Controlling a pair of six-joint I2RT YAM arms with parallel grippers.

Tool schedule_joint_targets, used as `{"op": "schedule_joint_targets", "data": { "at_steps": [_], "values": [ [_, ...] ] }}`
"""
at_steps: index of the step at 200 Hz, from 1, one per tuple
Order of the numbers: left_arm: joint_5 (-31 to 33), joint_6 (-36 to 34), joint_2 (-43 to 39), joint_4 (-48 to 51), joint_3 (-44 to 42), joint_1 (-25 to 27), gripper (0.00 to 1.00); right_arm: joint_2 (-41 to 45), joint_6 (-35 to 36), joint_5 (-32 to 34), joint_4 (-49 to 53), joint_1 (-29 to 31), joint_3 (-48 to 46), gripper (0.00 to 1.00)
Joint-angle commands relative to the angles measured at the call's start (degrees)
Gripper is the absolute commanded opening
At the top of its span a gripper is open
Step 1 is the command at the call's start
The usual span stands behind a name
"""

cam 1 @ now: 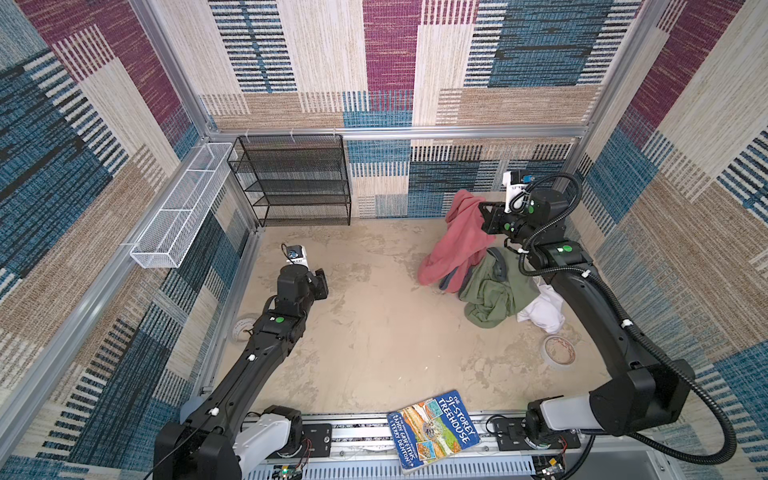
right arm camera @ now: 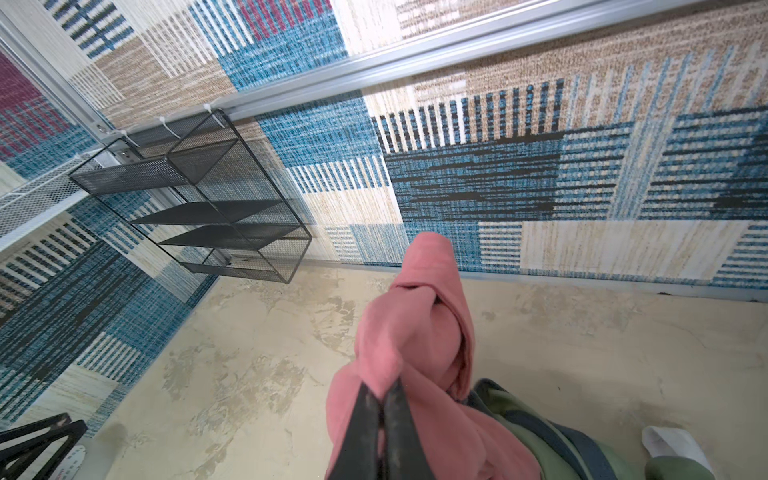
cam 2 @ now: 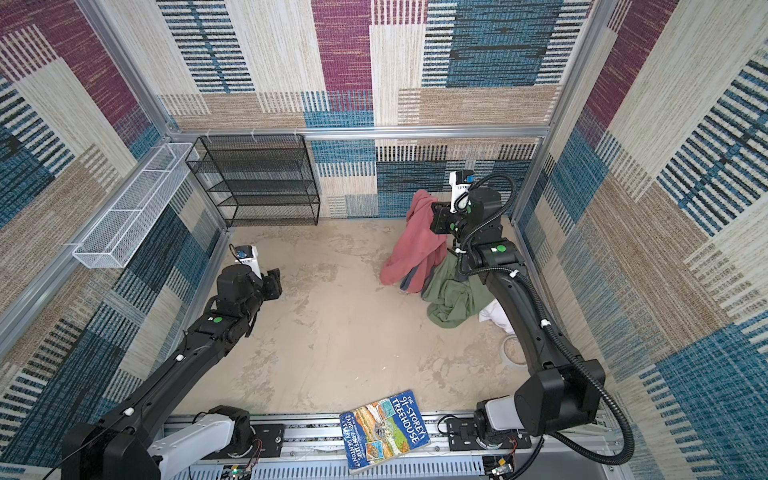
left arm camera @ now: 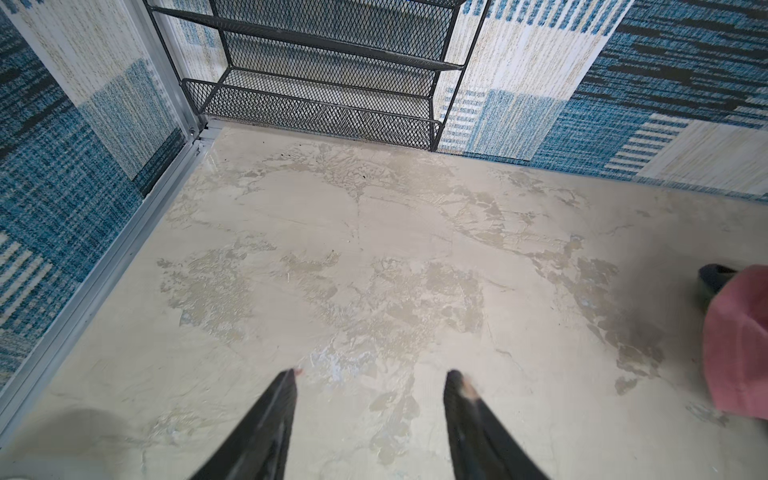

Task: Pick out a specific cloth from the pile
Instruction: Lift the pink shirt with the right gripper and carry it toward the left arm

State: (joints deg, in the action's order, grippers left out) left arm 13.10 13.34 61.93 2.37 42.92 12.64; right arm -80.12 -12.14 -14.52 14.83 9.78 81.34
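The cloth (cam 1: 455, 245) is a salmon-pink garment with dark grey-blue trim. It hangs from my right gripper (cam 1: 478, 218), which is raised at the back right. In the right wrist view the two fingers are shut on a fold of the cloth (right arm camera: 415, 340) at the gripper (right arm camera: 382, 384). The cloth's lower end rests against the pile (cam 1: 494, 295), a mound of olive-green garment and white cloth (cam 1: 542, 311) on the floor. My left gripper (cam 1: 323, 282) hovers over bare floor at the left, open and empty (left arm camera: 374, 374). The cloth's edge (left arm camera: 739, 345) also shows in the left wrist view.
A black mesh shelf (cam 1: 295, 178) stands against the back wall, with a white wire basket (cam 1: 183, 203) on the left wall. A book (cam 1: 432, 430) lies at the front edge. One tape roll (cam 1: 559, 351) sits near the pile and another (cam 1: 245, 328) beside the left arm.
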Motion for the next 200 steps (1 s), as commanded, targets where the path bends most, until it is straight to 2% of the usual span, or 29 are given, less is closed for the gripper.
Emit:
{"op": "schedule_joint_targets", "data": {
  "at_steps": [1, 79, 133, 200],
  "values": [
    [-0.16, 0.45, -0.29, 0.35, 0.8, 0.01, 0.6, -0.3, -0.38, -3.12, -1.71, 0.15, 2.35, 0.0],
    [2.5, 2.32, -0.69, 5.84, 4.87, 0.01, 0.59, -2.05, 0.83, -9.54, 0.0, 1.3, 7.61, 0.0],
    [3.57, 3.84, -1.83, 11.19, 7.32, -0.01, 0.59, -4.88, 3.82, -7.89, 2.57, 6.91, 13.72, 0.0],
    [5.85, 6.37, -3.45, 18.32, 10.44, 0.0, 0.59, -9.72, 5.22, -9.79, 4.19, 13.94, 21.6, 0.0]
  ]
}}
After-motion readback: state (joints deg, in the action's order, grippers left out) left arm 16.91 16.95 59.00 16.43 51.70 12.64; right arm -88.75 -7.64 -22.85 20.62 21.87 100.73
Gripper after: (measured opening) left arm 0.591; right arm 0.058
